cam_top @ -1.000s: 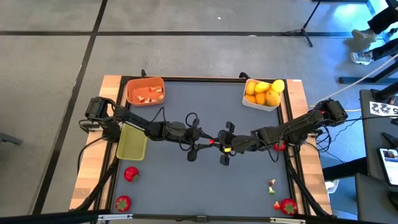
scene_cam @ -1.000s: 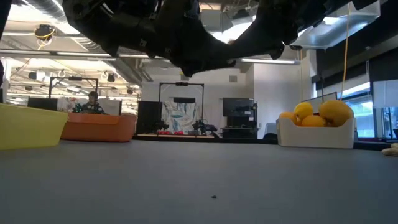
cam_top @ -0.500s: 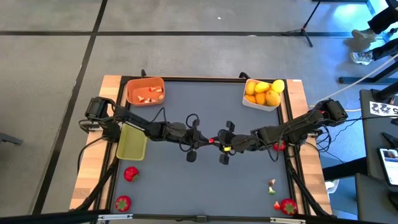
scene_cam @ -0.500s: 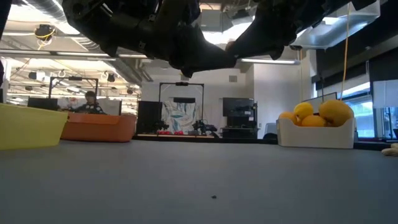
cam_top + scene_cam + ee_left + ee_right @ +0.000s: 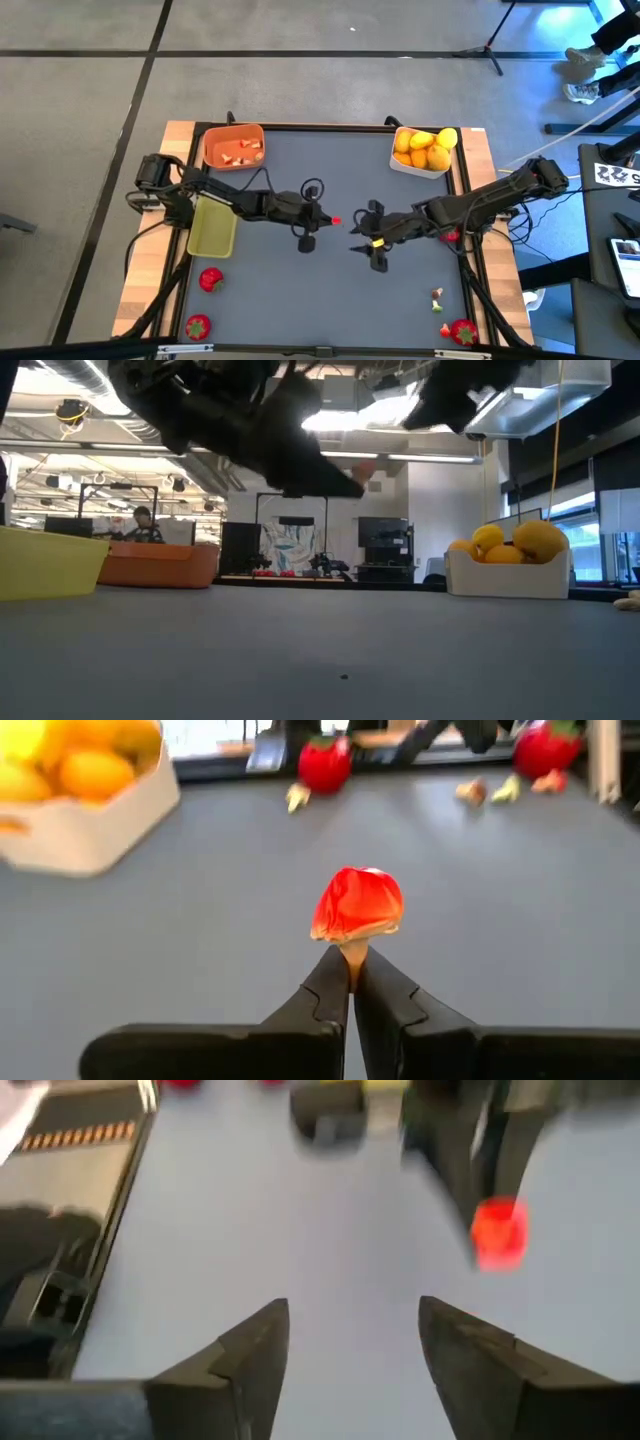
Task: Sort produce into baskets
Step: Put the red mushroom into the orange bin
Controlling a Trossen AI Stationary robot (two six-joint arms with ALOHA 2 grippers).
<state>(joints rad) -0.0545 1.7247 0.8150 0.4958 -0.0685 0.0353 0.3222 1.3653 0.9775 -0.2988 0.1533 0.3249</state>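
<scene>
My left gripper (image 5: pixel 327 218) is above the table's middle, shut on a tiny red-and-pale piece (image 5: pixel 357 903). My right gripper (image 5: pixel 362 238) is just to its right, open and empty; its wrist view shows the red piece (image 5: pixel 498 1232) ahead of its fingers. The orange basket (image 5: pixel 233 147) at the far left holds small pale-and-red bits. The white basket (image 5: pixel 422 152) at the far right holds yellow and orange citrus. The yellow-green basket (image 5: pixel 212 226) is at the left, below my left arm. My left gripper pinches the piece's pale stem (image 5: pixel 352 952) between its two fingertips. The red cap stands out past the fingertips. The piece is lifted clear of the table.
Red strawberries lie at the near left (image 5: pixel 210 279) (image 5: pixel 198 326), at the near right corner (image 5: pixel 463 331), and beside my right arm (image 5: pixel 450 235). A small pale bit (image 5: pixel 437 297) lies near the right edge. A person (image 5: pixel 140 525) shows in the room behind.
The two grippers were together over the table's middle at the red piece. My right gripper has drawn back toward the table's right and near edge. The red piece is now held in my left gripper, which has shifted slightly toward the far left.
</scene>
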